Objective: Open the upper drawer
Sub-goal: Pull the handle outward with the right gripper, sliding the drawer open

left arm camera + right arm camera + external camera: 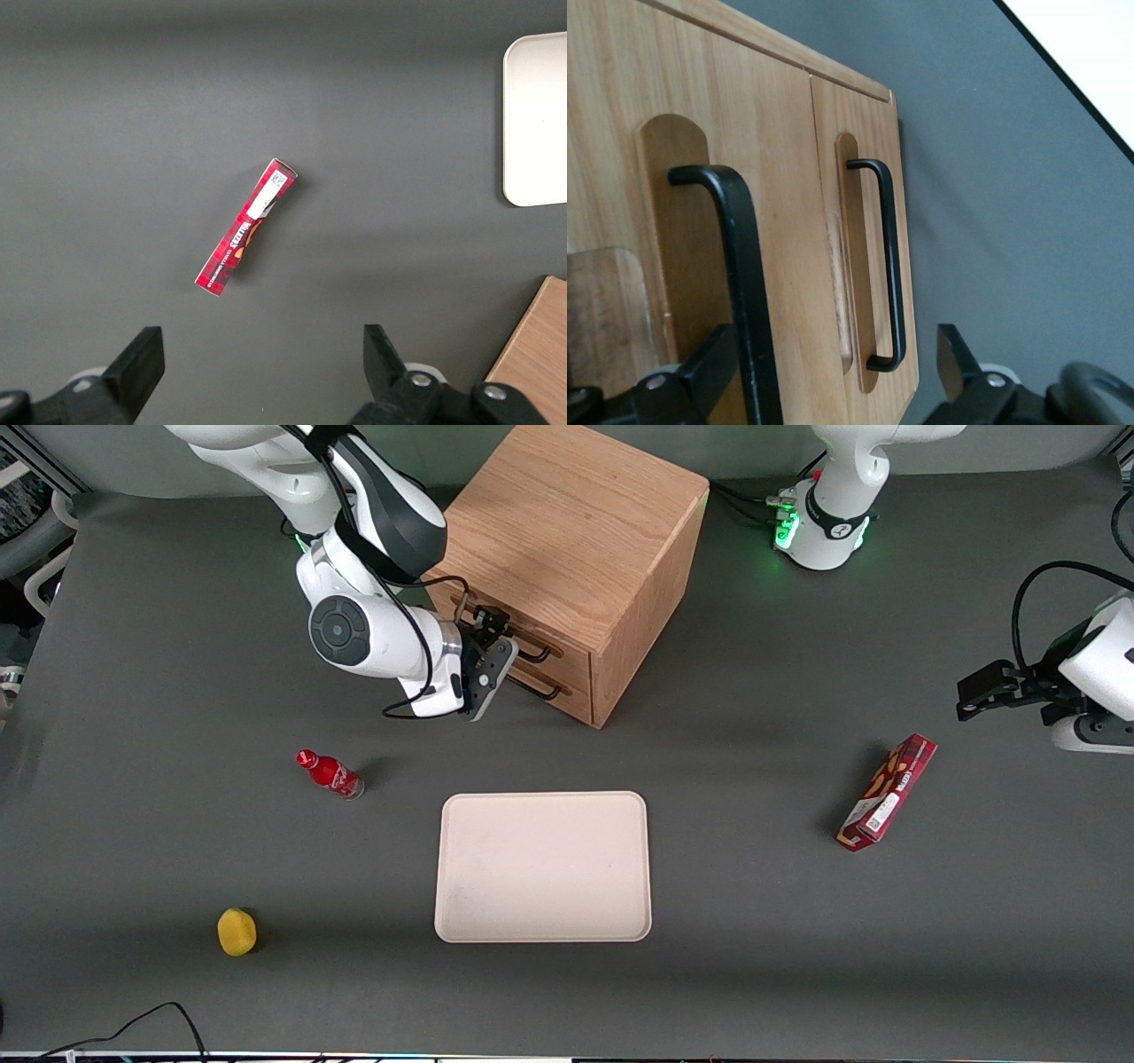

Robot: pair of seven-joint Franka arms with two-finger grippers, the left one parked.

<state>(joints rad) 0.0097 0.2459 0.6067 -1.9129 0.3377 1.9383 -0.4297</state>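
Hovering my gripper (833, 376) with fingers spread at the cabinet (576, 540) front, I have the upper drawer's (673, 212) black handle (744, 292) running lengthwise between them, seemingly not yet clasped.

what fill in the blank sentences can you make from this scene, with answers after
The gripper is at the handle of the ____ drawer.
Both drawers of the oak cabinet are ____.
The tray holds ____.
The red bottle stands nearer the front camera than the ____.

Answers: upper; shut; nothing; cabinet
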